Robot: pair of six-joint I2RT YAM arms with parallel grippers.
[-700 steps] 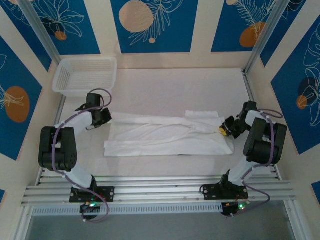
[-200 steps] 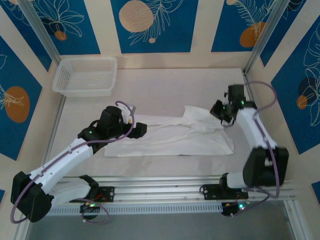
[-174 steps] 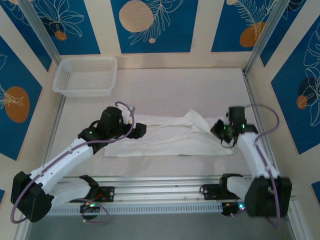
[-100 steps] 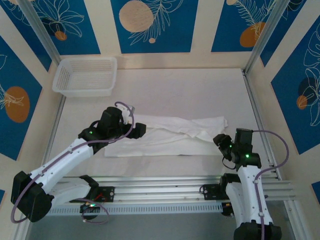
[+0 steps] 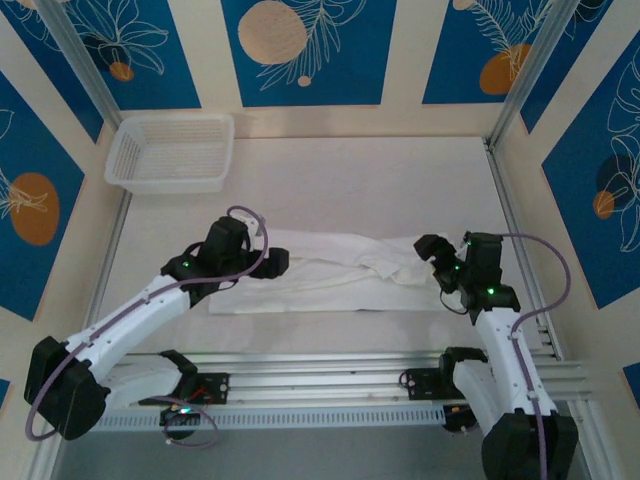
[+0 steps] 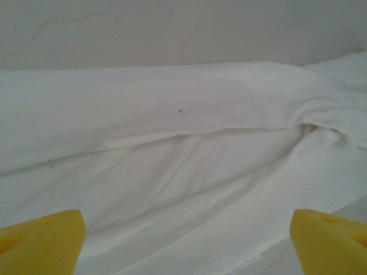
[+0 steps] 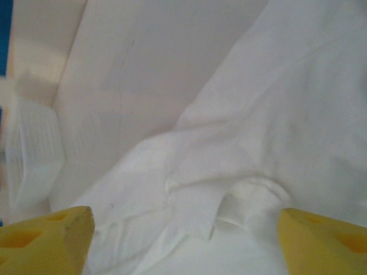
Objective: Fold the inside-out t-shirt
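One white t-shirt [image 5: 340,275] lies in a long band close to the table's [image 5: 380,170] near edge, its long axis running left to right. The left gripper [image 5: 277,262] is over its left part and the right gripper [image 5: 430,250] at its bunched right end, both with claws spread apart. Bare table reaches back to the mesh basket [image 5: 170,150] in the far-left corner.

A robot test cell in a lab: blue leaf-print wall panels [image 5: 310,50], aluminium frame rails [image 5: 320,385], a white surface [image 5: 350,180], two bolted arms.
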